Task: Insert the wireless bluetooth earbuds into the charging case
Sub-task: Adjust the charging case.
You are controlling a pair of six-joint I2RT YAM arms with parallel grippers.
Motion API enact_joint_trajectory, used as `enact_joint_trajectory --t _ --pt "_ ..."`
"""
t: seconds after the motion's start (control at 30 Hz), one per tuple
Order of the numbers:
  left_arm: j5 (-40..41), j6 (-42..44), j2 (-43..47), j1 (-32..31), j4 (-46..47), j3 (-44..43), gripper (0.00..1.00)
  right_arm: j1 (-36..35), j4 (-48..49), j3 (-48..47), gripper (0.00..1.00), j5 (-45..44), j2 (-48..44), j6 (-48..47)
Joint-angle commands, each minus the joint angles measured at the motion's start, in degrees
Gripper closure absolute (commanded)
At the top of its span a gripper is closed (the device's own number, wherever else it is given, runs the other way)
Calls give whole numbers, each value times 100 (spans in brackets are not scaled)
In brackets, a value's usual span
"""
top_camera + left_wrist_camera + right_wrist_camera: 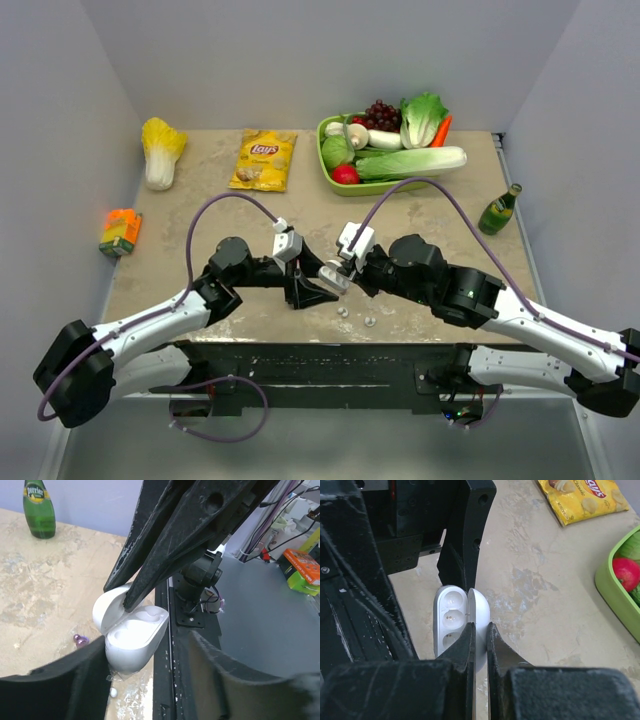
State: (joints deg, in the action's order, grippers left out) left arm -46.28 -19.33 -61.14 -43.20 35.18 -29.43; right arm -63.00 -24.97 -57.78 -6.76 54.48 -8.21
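With right gripper (480, 627) pinched shut on lid (481, 602) of open case (132, 640) aloft, bring half-open, empty left gripper (147, 644) squarely round its lower half without twisting; leave buds (369, 321) loose on table (200, 180) below till steadied

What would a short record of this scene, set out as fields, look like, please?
case: white, lid open, wells empty
right gripper: shut on the case lid
left gripper: open, fingers on either side of the case body
earbuds: none in the case; loose on the table near the arms
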Motion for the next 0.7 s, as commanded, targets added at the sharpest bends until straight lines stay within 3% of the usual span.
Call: enact_joint_trajectory --t 0.0,0.13,0.27,0.4,0.5,0.67 --pt "-48 70 -73 22 59 -177 44 -28 124 -269 100 -62 -78 -58" --pt "31 -9 -73 31 217 -142 46 -28 142 -252 100 -27 -78 -49" --pt "75 -97 -90 31 358 -124 38 -37 142 -243 100 0 -60 -49" --pt "137 -132 -117 22 489 -98 37 -28 159 -234 100 9 -60 -41" --pt "190 -150 -126 22 560 -54 43 -37 177 -225 100 9 -60 -41" --pt "207 -185 -178 22 709 16 68 -37 177 -216 100 9 -43 -41"
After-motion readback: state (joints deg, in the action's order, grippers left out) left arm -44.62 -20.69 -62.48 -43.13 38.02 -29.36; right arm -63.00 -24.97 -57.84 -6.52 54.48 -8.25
